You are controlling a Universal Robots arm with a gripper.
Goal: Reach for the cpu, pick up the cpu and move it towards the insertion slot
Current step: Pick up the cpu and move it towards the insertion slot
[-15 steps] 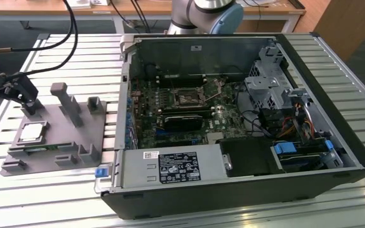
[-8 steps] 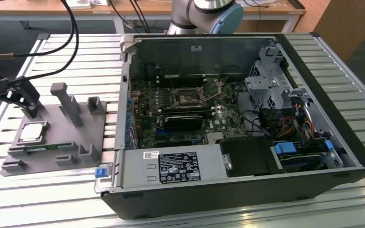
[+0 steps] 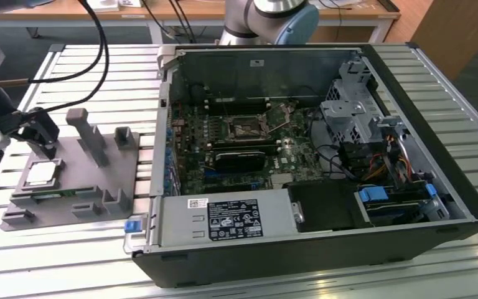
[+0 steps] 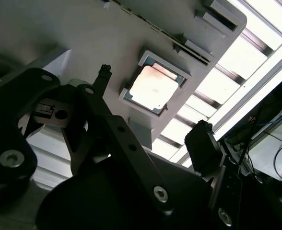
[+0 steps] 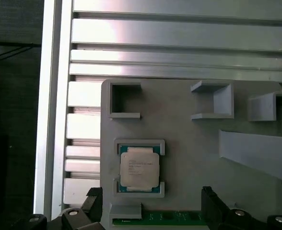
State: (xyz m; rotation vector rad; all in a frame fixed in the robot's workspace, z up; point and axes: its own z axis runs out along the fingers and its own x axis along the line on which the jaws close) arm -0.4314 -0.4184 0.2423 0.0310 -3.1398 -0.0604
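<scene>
The cpu point(image 3: 42, 174) lies flat in its square recess on the grey plastic holder point(image 3: 98, 184), pale metal top up. It also shows in both wrist views, cpu point(image 5: 139, 167) and cpu point(image 4: 153, 87). My gripper point(image 3: 44, 140) hangs just above the holder, over the cpu and apart from it. It is open, with nothing between its fingers. In the first wrist view the two dark fingertips point(image 5: 94, 199) stand wide apart on either side of the cpu. The insertion slot point(image 3: 243, 129) sits on the motherboard inside the open computer case, at the exterior view's right of the holder.
A thin green memory stick point(image 5: 155, 219) lies on the holder beside the cpu. Grey posts point(image 3: 87, 134) rise from the holder near the gripper. The case wall point(image 3: 166, 106) stands between holder and motherboard. Black cables point(image 3: 98, 43) hang over the slatted table point(image 3: 73, 249).
</scene>
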